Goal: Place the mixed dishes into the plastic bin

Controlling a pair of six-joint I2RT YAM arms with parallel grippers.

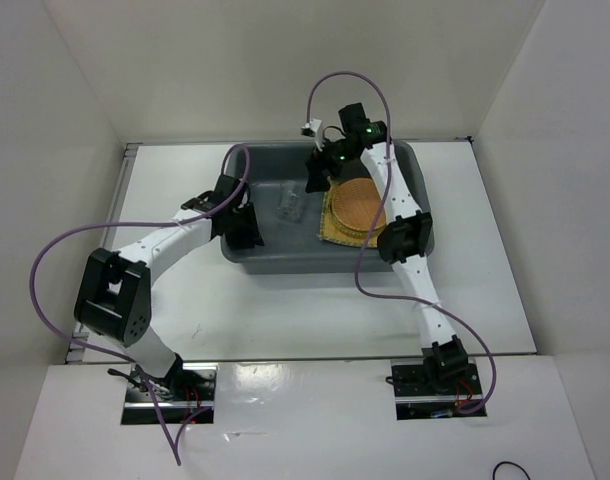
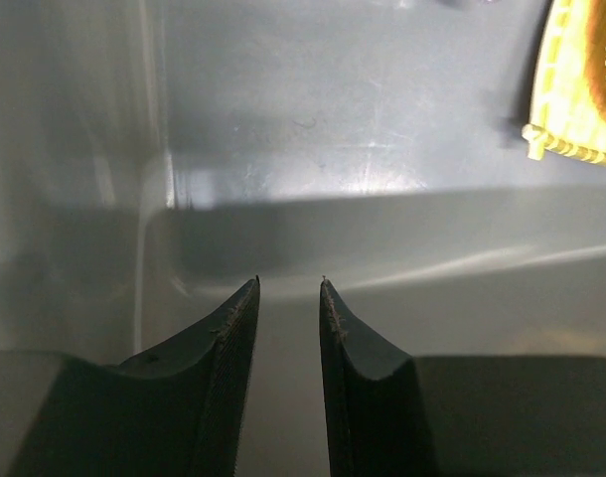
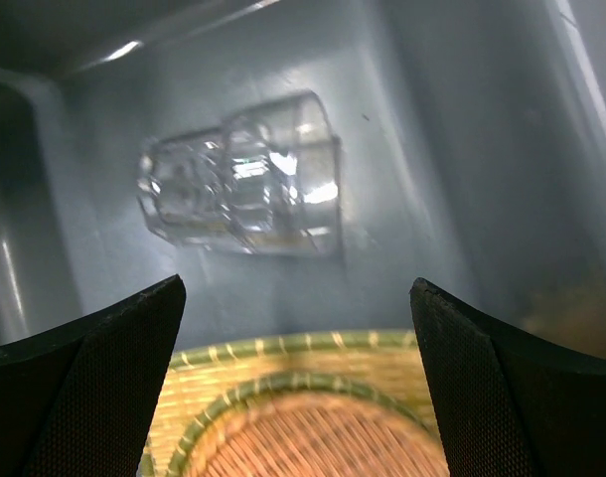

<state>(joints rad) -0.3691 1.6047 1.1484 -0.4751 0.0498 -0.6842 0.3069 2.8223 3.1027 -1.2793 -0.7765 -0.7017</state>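
White walls box in a pale table (image 1: pixel 185 310), and the grey-blue bin (image 1: pixel 305 262) sits right up against the far edge, roughly centred between the left and right edges. All the dishes I can spot are in it already. On the bin's right half there's the square yellow mat (image 1: pixel 329 235) lying flat, the round straw disc (image 3: pixel 283 363) with green rings on top of that, and the smaller orange-brown disc (image 1: pixel 357 205) on top of the stack. Just left of the stack, toward the middle of the bin floor, the clear glass cup lies on its side, a bit blurry, so I can't tell more than that. The right gripper (image 3: pixel 298 288) hangs over the far side of the stack, near the bin's far wall, fingers spread wide with nothing between them, looking down at the cup and the edge of the straw disc. The left gripper (image 2: pixel 289 283) is down inside the bin's left end near its front wall, fingers nearly together with only a thin gap and nothing pinched, pointing at bare bin floor with a corner of the mat showing off to the side. Purple cables (image 1: pixel 45 260) loop off both arms.
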